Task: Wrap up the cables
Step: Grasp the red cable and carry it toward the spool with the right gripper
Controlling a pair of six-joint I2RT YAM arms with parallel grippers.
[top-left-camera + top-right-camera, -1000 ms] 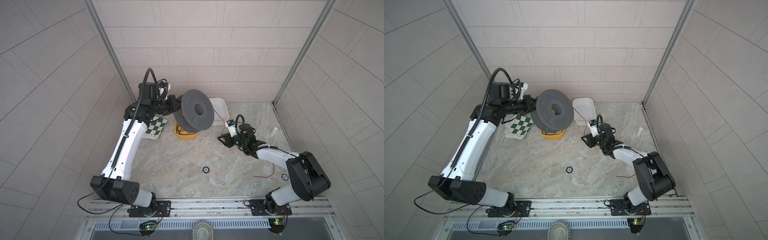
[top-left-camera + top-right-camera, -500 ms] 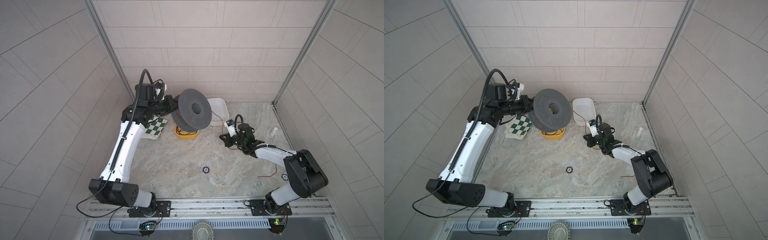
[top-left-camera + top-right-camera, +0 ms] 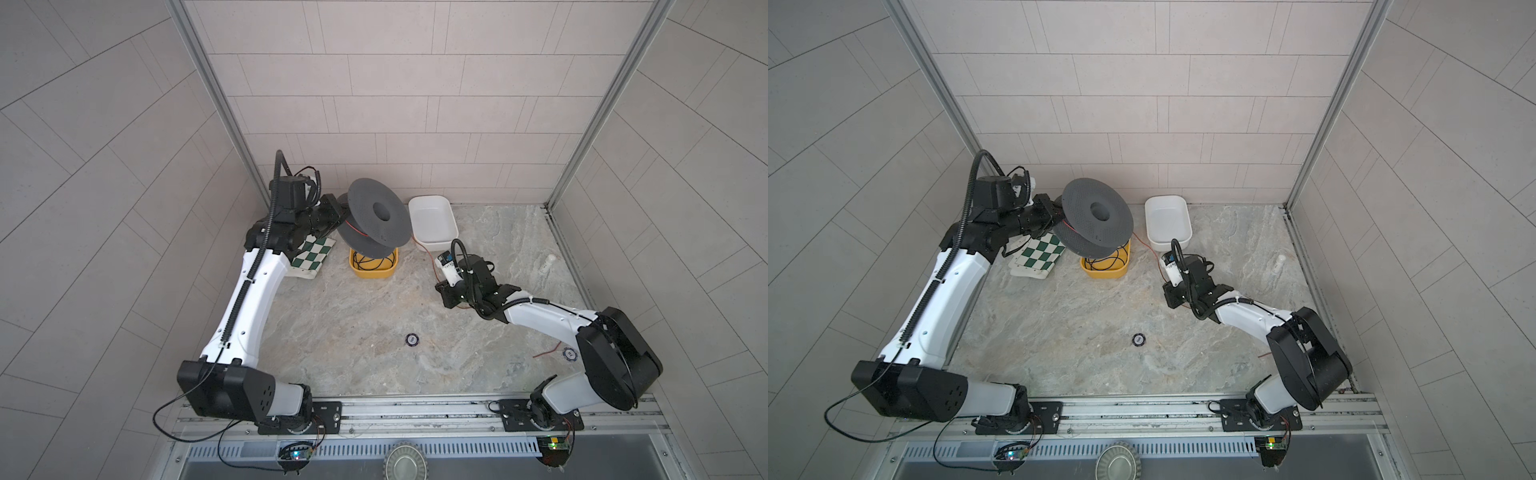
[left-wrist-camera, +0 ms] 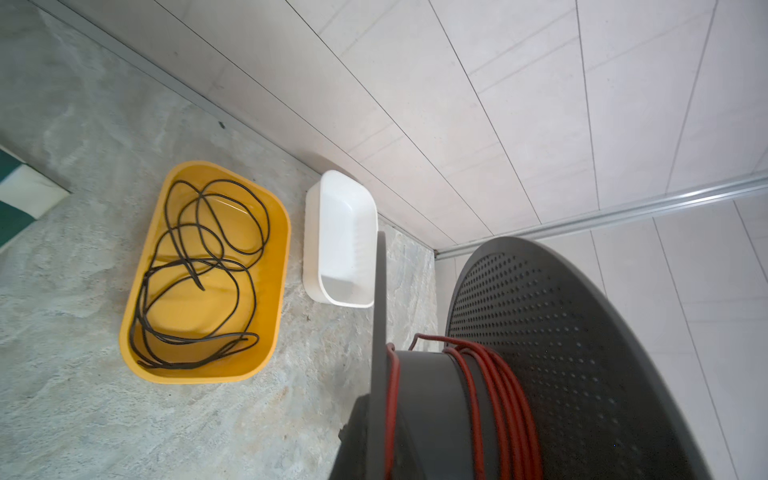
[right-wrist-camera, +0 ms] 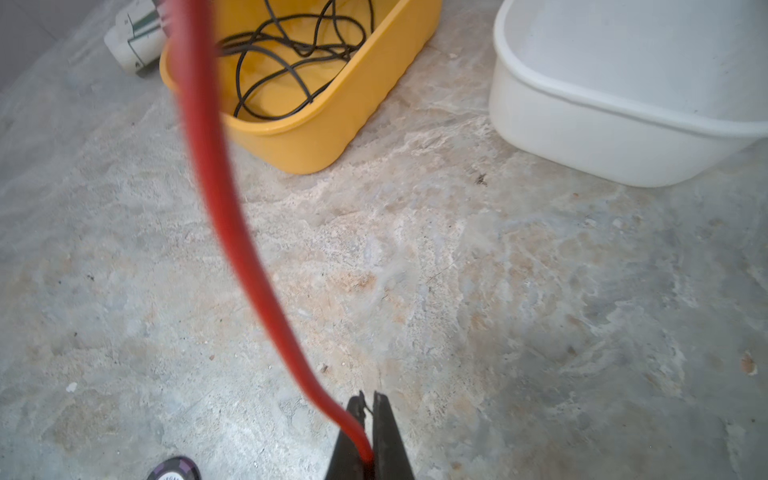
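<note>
A dark grey spool [image 3: 376, 220] hangs tilted above the yellow bin, and my left gripper [image 3: 332, 212] is shut on the rim of its lower flange. Several turns of the red cable [image 4: 494, 399] lie round the spool's hub [image 4: 436, 415]. From the spool the red cable [image 3: 424, 249] runs down to my right gripper [image 3: 444, 291], low over the table. In the right wrist view that gripper [image 5: 368, 399] is shut on the red cable [image 5: 232, 216], pinched between its fingers. A loose red end [image 3: 544, 353] lies by the right arm.
The yellow bin [image 3: 353, 270] holds a coiled black cable [image 4: 199, 266]. A white bin [image 3: 432, 224] stands against the back wall. A green chessboard [image 3: 313, 259] lies at the left. One poker chip [image 3: 411, 340] sits mid-table and another [image 3: 570, 354] by the right arm. A small white bottle [image 3: 548, 264] is at the right.
My right gripper has closed on the red cable. The left arm has carried the spool a little to the left and tilted its face more upward.
</note>
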